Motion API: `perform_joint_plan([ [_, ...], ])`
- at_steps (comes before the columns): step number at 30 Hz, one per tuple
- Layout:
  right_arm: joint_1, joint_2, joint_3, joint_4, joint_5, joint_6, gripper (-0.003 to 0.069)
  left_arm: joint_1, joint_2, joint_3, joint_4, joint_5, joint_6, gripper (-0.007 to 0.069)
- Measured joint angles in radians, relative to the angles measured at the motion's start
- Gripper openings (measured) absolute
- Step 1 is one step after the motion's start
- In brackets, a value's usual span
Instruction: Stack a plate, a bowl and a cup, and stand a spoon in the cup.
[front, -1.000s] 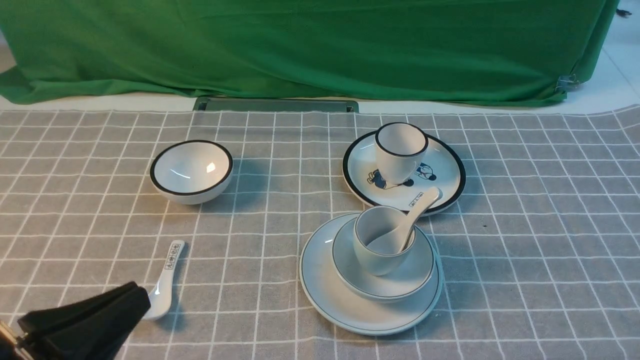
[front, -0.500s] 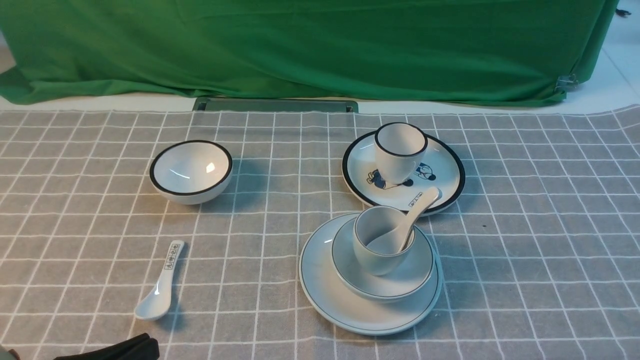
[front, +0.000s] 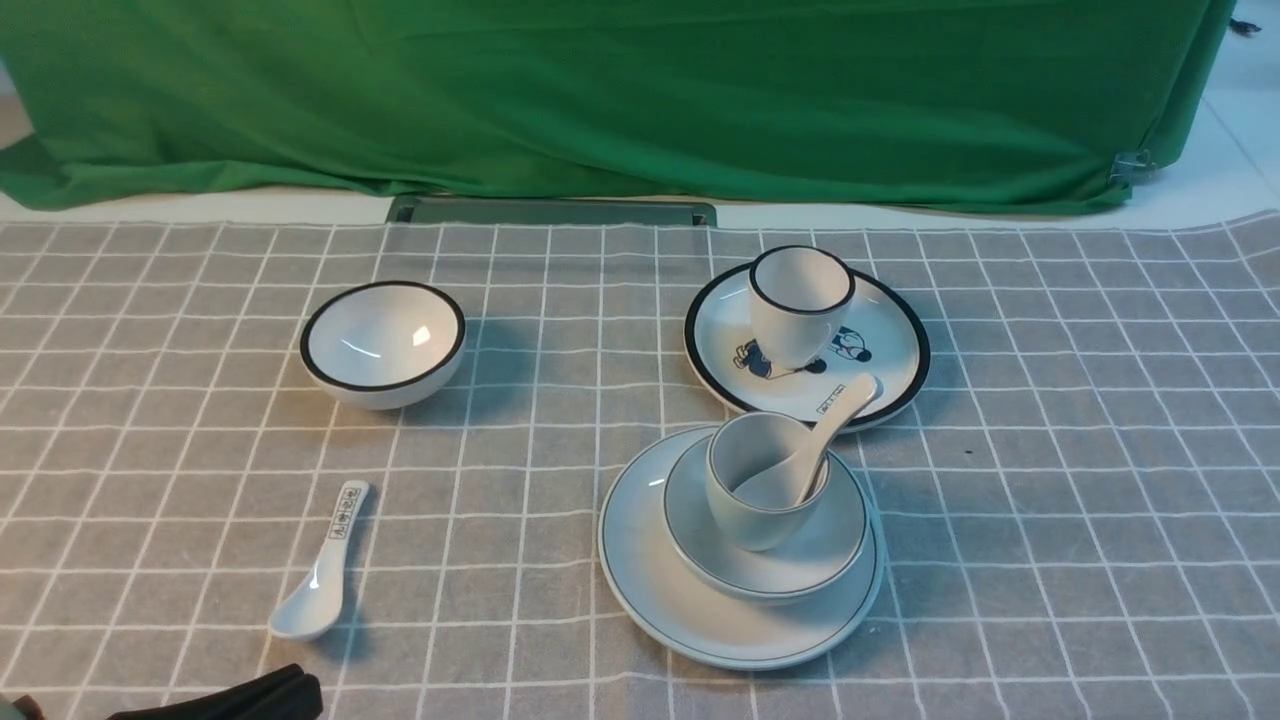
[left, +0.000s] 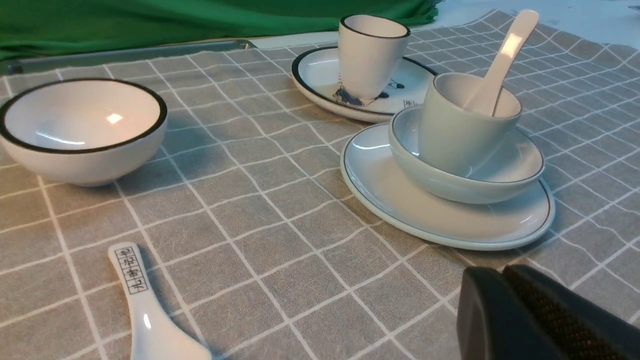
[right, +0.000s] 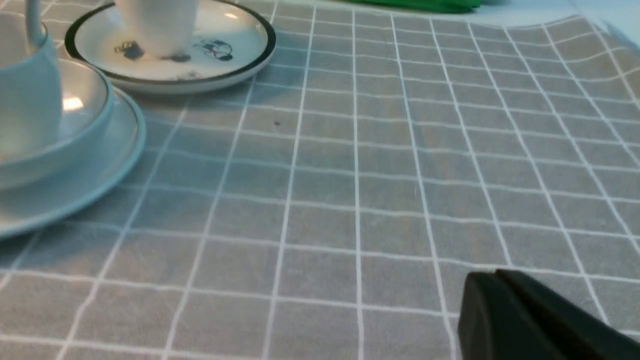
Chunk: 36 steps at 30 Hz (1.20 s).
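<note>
"So, where does the spoon (front: 835, 440) sit?"

"In the cup (front: 760, 490), leaning on its rim with the handle up. The cup stands in the bowl (front: 690, 530), and that sits on the plate (front: 650, 590). From the left wrist camera the spoon's lower end is hidden behind the cup's wall."

"And the right wrist view?"

"Blurry. The stack is cut off by the frame there, and only a bit of the spoon shows. The black-rimmed cup (front: 795, 335) on the cartoon plate (front: 900, 345) loses its top as well."

"How are the claws?"

"The left gripper (left: 497, 272) is closed, its two tips together, though the front view catches just a dark piece of it at the edge. The right gripper (right: 489, 275) is pinched narrow too, dim and soft in its own camera."

"Anything else clipped?"

"The printed spoon (front: 325, 575) on the cloth (front: 500, 500): the left wrist view cuts off part of its scoop. The black-rimmed bowl (front: 385, 335) stands farther back, whole in front view."
</note>
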Motion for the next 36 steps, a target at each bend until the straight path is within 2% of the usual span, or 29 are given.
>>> perform_joint_plan([
  [16,0.0,-0.002,0.005,-0.01,-0.001,0.001,0.003,0.0,-0.001,0.0,0.0,0.001,0.0,0.0013],
  [30,0.0,-0.002,0.005,-0.01,-0.001,0.001,0.0071,0.001,-0.001,0.0,-0.004,0.001,0.003,0.0017],
  [33,0.0,-0.002,0.005,-0.01,-0.001,0.001,0.0084,0.076,-0.021,0.0,-0.071,-0.01,0.078,0.0017],
  [35,0.0,-0.002,0.005,-0.01,-0.001,0.001,0.0088,0.161,-0.056,0.0,-0.157,-0.035,0.113,0.0017],
  [36,0.0,-0.002,0.005,-0.01,-0.001,0.001,0.009,0.161,-0.06,0.0,-0.157,-0.035,0.116,0.0017],
])
